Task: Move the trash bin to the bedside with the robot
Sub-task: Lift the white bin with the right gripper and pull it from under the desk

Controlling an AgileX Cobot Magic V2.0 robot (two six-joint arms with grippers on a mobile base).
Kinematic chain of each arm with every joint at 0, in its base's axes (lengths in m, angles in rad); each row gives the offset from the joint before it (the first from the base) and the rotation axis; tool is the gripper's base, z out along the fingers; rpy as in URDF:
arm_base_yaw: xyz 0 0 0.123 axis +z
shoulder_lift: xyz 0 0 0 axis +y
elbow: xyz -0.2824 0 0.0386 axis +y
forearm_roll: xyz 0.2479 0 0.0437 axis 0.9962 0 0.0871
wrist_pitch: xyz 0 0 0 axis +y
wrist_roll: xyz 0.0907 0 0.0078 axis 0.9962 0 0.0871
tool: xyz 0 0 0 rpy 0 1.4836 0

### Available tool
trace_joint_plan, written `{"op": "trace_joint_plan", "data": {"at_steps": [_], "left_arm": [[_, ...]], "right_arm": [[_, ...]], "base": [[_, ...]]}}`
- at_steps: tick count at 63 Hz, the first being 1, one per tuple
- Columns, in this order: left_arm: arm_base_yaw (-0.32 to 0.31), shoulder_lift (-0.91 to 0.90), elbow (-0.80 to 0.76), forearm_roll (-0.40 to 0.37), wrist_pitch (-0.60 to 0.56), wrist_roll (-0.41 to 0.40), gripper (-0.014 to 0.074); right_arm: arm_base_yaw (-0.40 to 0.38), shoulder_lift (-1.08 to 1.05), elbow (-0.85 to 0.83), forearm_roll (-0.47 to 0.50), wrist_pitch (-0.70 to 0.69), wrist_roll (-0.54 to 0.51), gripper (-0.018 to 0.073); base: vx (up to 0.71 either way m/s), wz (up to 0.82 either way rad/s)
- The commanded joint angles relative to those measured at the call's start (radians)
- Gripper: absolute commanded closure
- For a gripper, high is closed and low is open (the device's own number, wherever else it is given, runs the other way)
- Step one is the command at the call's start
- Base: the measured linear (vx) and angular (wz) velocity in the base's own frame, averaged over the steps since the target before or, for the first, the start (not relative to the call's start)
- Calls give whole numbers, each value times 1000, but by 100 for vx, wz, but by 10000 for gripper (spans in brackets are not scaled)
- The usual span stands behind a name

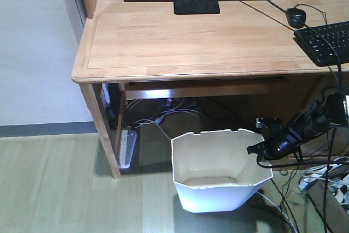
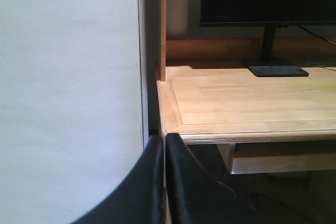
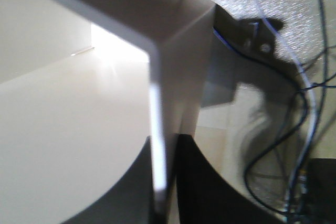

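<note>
The white trash bin [image 1: 218,189] stands on the floor just in front of the desk, its cream inside showing. My right gripper [image 1: 255,148], on a slim black arm coming from the right, is shut on the bin's right rim. In the right wrist view the thin bin wall [image 3: 79,129] runs between the two black fingers of the right gripper [image 3: 165,136]. My left gripper [image 2: 164,136] is shut with nothing in it and faces the desk's left front corner. The bedside is out of view.
The light wooden desk [image 1: 191,36] carries a monitor stand [image 1: 196,1], a mouse [image 1: 296,17] and a keyboard [image 1: 327,42]. Its left leg [image 1: 103,129] and a power strip [image 1: 127,148] sit left of the bin. Cables [image 1: 294,200] lie on the floor at right. A grey wall [image 1: 32,42] is at left.
</note>
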Motion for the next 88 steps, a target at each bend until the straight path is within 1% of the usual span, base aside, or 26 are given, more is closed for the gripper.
{"op": "trace_joint_plan", "data": {"at_steps": [1, 9, 18, 27, 32, 40, 46, 51, 69, 88], "left_arm": [[-3, -10, 28, -8, -71, -9, 602], [-3, -10, 28, -8, -71, -9, 602], [-3, -10, 28, -8, -71, -9, 602], [-3, -10, 28, -8, -71, -9, 602], [-3, -10, 28, -8, -71, -9, 602], [-3, -10, 28, -8, -71, -9, 602], [-3, -10, 28, -8, -71, -9, 602], [-3, -10, 28, -8, -71, -9, 602], [-3, -10, 28, -8, -71, -9, 602], [-3, -10, 28, -8, -71, -9, 602]], "right_arm": [[-13, -136, 51, 74, 67, -86, 565], [-21, -200, 145, 117, 58, -151, 565], [-23, -297, 267, 146, -11, -208, 565], [-23, -376, 366, 186, -12, -259, 565], [-23, -426, 420, 205, -13, -269, 565], [-23, -511, 499, 278, -15, -316, 565], [-22, -562, 546, 345, -11, -382, 565], [-20, -590, 569, 367, -6, -414, 565], [-20, -617, 585, 374, 108, -418, 565], [-20, -617, 585, 374, 128, -418, 565]], "base": [[0, 0], [0, 0], [0, 0], [0, 0], [0, 0], [0, 0], [0, 0], [0, 0], [0, 0], [0, 0]]}}
